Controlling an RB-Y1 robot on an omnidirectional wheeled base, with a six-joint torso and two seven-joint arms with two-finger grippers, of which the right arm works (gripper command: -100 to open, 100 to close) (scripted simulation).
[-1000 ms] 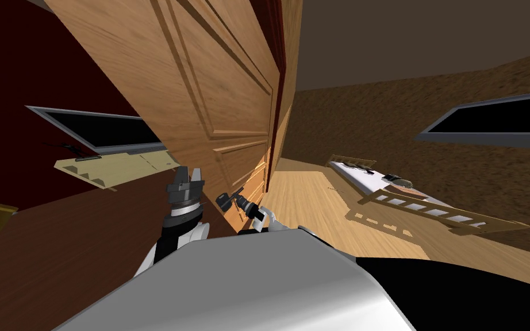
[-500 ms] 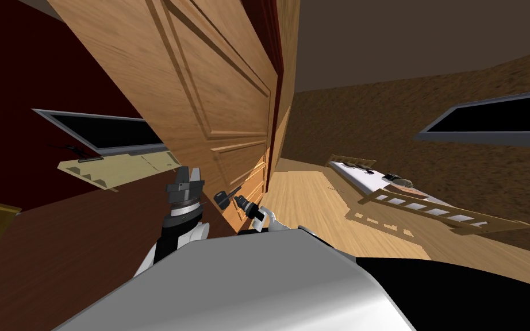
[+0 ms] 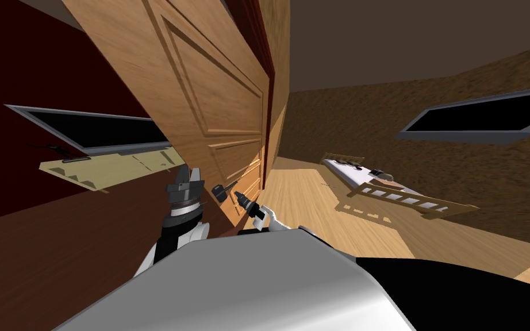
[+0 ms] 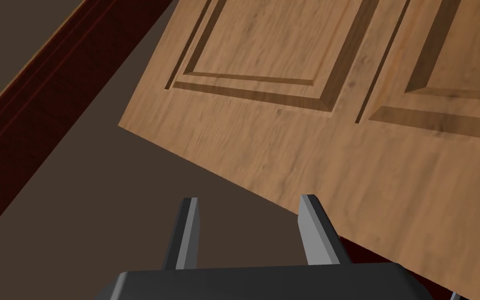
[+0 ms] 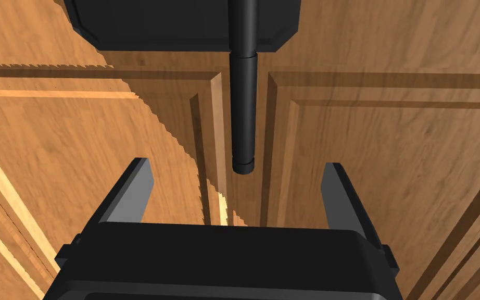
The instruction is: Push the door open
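R gripper (image 5: 236,165) at door (image 3: 212,103) handle (image 5: 243,104), fingers spread.
Wooden door's ajar right ahead; handle's end sits btwn my R fingertips, not pinched. L gripper (image 4: 249,199) near door's edge, fingers also apart.

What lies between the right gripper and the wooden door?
The black handle bar of the door, pointing at the open right gripper; the right wrist view shows it.
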